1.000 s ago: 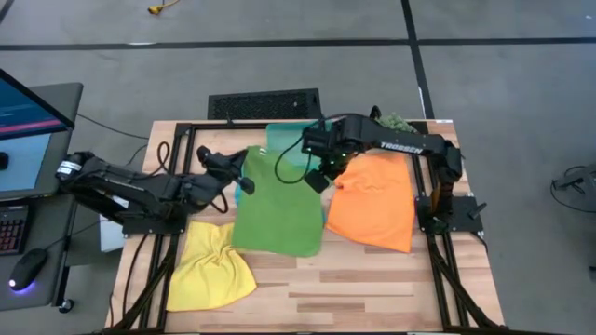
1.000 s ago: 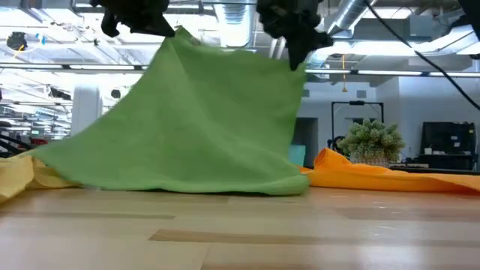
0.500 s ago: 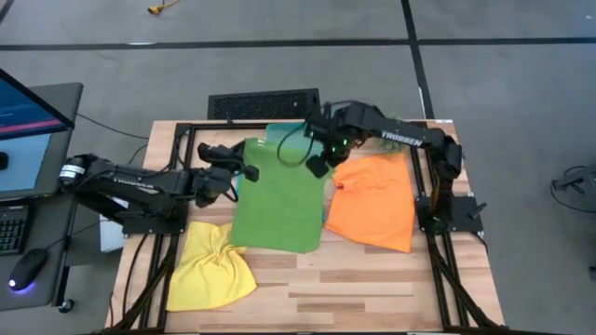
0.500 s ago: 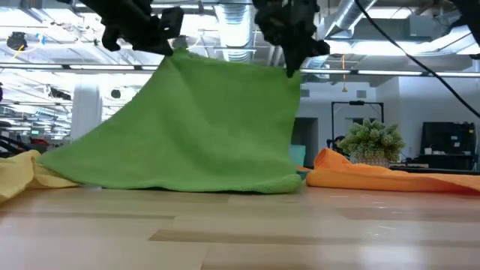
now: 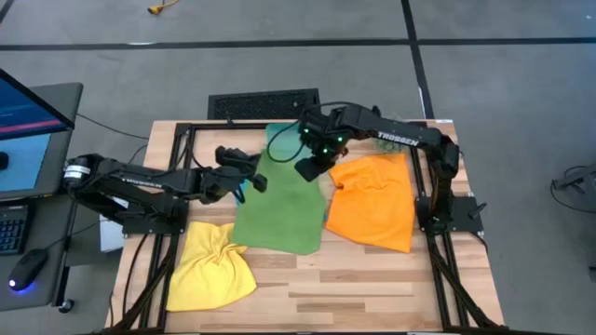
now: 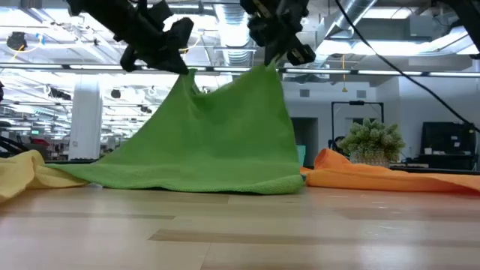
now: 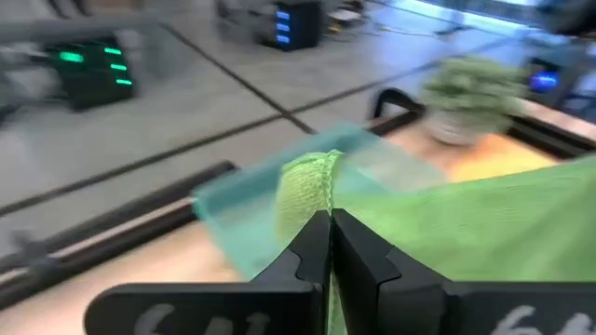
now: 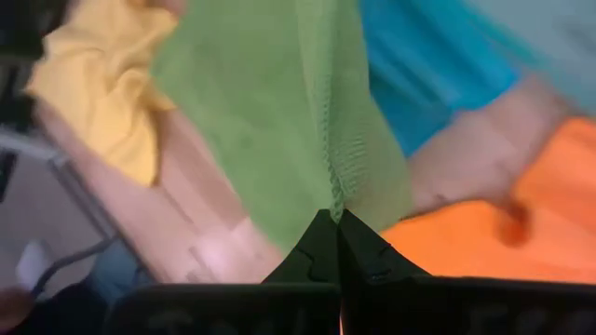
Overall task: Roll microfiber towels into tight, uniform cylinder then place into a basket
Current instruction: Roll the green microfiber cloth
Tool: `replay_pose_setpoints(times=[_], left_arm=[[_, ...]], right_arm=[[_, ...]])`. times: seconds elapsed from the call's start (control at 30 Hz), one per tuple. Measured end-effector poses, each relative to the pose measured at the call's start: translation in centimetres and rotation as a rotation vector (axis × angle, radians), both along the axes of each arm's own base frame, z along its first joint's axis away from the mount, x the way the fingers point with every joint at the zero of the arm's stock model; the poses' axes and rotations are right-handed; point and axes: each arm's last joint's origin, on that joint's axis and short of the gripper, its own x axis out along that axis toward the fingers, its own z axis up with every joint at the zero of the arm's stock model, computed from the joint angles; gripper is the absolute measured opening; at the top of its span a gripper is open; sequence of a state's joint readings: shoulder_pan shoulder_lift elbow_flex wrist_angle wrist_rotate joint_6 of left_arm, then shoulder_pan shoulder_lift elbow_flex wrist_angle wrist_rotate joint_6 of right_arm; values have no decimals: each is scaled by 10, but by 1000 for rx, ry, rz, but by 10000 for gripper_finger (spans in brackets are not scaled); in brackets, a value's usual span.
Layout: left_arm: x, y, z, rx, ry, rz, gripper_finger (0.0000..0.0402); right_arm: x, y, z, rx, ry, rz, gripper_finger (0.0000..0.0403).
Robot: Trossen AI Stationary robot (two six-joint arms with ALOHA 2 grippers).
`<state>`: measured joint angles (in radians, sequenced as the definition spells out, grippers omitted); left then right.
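Note:
The green towel (image 5: 279, 212) hangs between my two grippers over the middle of the table, its near edge (image 6: 202, 182) resting on the wood. My left gripper (image 5: 253, 177) is shut on the towel's far left corner and my right gripper (image 5: 307, 169) on its far right corner. The yellow towel (image 5: 210, 270) lies crumpled at the near left. To the right, the orange towel (image 5: 372, 200) lies spread out. A blue towel (image 8: 438, 65) lies partly under the green one. The teal basket (image 7: 251, 200) stands behind it at the far edge. My left gripper pinches the green towel's far left corner (image 7: 312, 186) between its two fingers, coming almost level from the table's left. The corner is lifted and bunched beyond the fingertips; the cloth slopes down from it. My right gripper pinches the far right corner (image 8: 333, 191) between its fingertips, slanting down from above. The cloth hangs below it to the table, and the top edge between the two corners sags a little.
A spiky green plant ball (image 5: 396, 121) sits at the far right corner. The black frame rails (image 5: 177, 140) run along the table's sides. Bare wood (image 5: 354, 288) lies toward the near edge. A desk with a monitor and mouse stands off the left.
My left gripper has gone toward the table's right and down, and my right gripper toward the left, so the two held corners are closer together. The towel's top edge has gone from straight to sagging; its near edge has stayed on the table.

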<state>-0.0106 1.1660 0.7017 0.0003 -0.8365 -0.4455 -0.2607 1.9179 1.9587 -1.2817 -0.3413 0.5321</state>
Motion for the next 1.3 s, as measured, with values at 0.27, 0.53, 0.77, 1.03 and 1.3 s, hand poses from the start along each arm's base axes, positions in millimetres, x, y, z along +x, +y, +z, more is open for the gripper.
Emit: replay_pose_setpoints(times=[0.27,0.53,0.77,1.03,1.3], left_arm=[[3,-27,1,-22,13,-217,0],[2,-59,5,-5,-12,-377,0],[-10,-48,33,155,-80,-203,0],[-4,-39,35,83,-132,-395,0],[4,-37,25,-20,-128,-498,0]], right_arm=[[10,9,3,-24,-109,93,5],[8,5,2,-80,-92,110,4],[2,-13,1,-51,-49,-22,4],[4,-21,6,-112,-76,-112,3],[14,4,12,19,-208,82,7]])
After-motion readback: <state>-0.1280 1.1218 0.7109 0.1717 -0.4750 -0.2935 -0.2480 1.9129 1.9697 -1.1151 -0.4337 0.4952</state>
